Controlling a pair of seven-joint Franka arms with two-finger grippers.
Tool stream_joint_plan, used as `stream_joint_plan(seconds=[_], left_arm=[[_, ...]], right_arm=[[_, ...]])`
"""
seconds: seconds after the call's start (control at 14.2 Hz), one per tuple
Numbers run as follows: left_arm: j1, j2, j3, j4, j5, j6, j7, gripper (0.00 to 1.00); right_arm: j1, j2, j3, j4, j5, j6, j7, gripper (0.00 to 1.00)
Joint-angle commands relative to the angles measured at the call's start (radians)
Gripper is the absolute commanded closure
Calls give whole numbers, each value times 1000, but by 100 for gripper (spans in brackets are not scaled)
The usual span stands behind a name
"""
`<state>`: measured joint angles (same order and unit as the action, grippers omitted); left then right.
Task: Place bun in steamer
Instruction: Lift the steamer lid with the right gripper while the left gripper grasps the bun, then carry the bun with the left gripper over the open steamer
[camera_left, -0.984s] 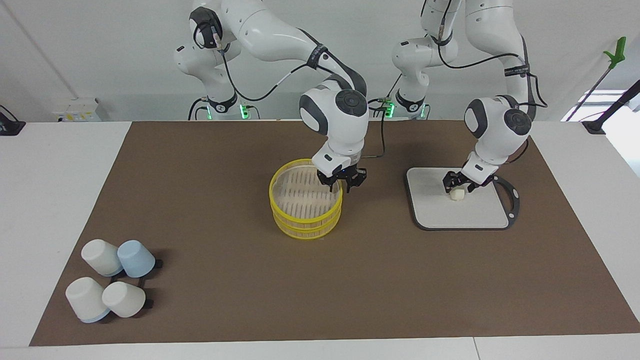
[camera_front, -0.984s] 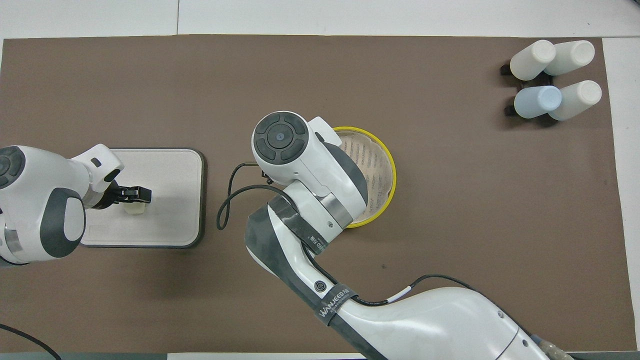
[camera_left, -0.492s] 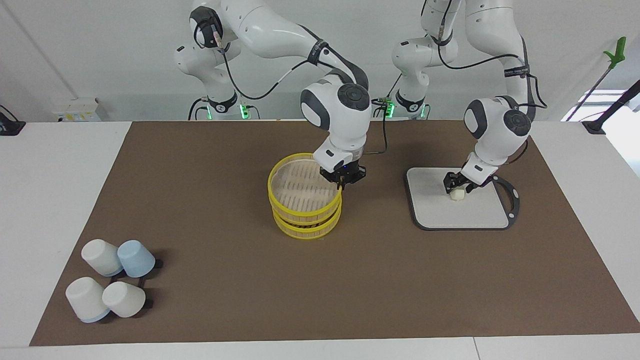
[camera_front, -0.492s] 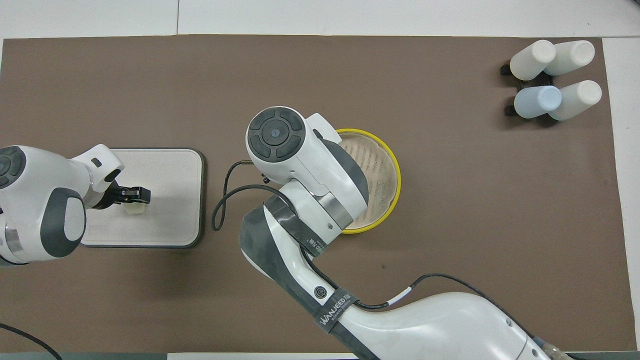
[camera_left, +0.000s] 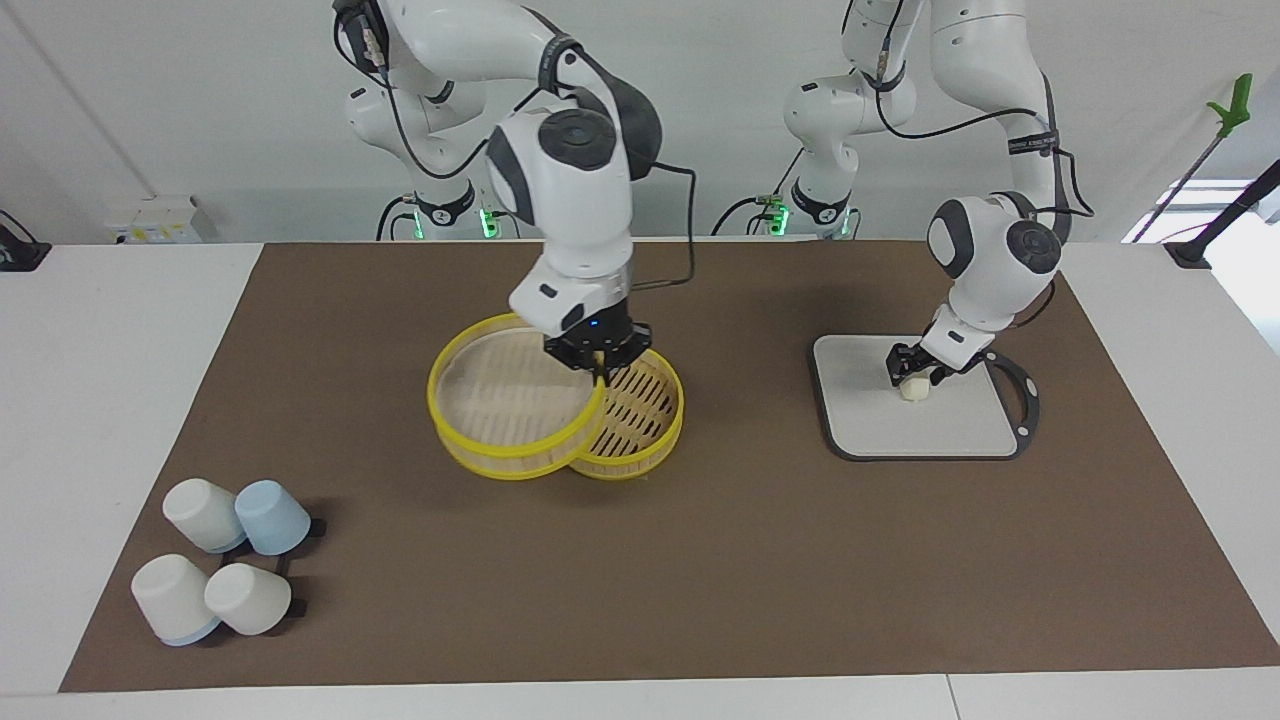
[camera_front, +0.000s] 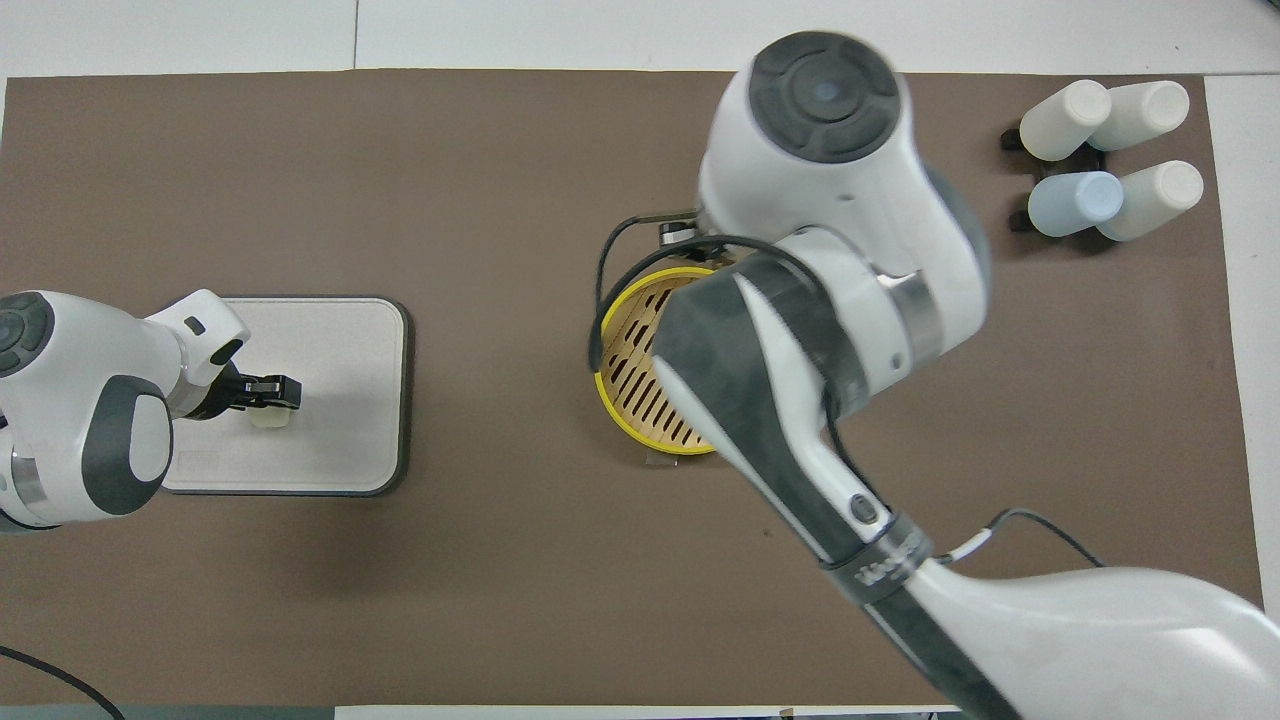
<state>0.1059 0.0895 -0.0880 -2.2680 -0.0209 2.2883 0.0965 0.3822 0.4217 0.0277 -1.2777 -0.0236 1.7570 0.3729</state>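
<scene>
**Lid comes off the steamer**

The right gripper (camera_left: 598, 362) has swung the lid (camera_left: 505, 395) off the steamer (camera_left: 640, 420), pinching its rim. On the board (camera_left: 950, 425) beside the steamer, the left gripper (camera_left: 915, 374) straddles the bun (camera_left: 913, 390), closing on it.

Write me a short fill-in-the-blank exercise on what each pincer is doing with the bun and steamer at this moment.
1. The right pincer holds the steamer's ____ by its rim, lifted fully off the steamer.
2. The bun lies on the grey ____, toward the left arm's end of the table.
3. The left pincer is down at the ____.
4. The steamer's slatted bottom has ____ bun on it.

Missing words: lid; board; bun; no
</scene>
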Motion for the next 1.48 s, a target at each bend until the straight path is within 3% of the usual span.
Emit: stream_joint_plan(seconds=[0.0,0.21,0.49,0.7,0.84,1.12,1.41], left_arm=[[-5,-5,2,-2,15,-13,-1,53],[-6,1,1,39,15,-42,-12,60],[-63,62,-4,262,6,-232,-150,60],[-204,143,-4,518,-25,-442,-408,60],[-306,199,-4,663,-63,-512,-574,60],[-474,297,-6,862,-115,-556,-840,60],[-672,461,2,1016,-111,-534,-1012,60]], right_arm=[[-100,-11,12,-3,-9,-21,-148,100],[-181,-12,18,-3,8,-31,-201,100],[-224,-12,18,-3,16,-51,-255,100],[-232,-14,12,-3,33,-54,-259,100],[-253,-12,12,-3,33,-53,-282,100],[-256,-14,11,-6,33,-51,-293,100],[-272,-20,11,-17,31,-48,-296,100]])
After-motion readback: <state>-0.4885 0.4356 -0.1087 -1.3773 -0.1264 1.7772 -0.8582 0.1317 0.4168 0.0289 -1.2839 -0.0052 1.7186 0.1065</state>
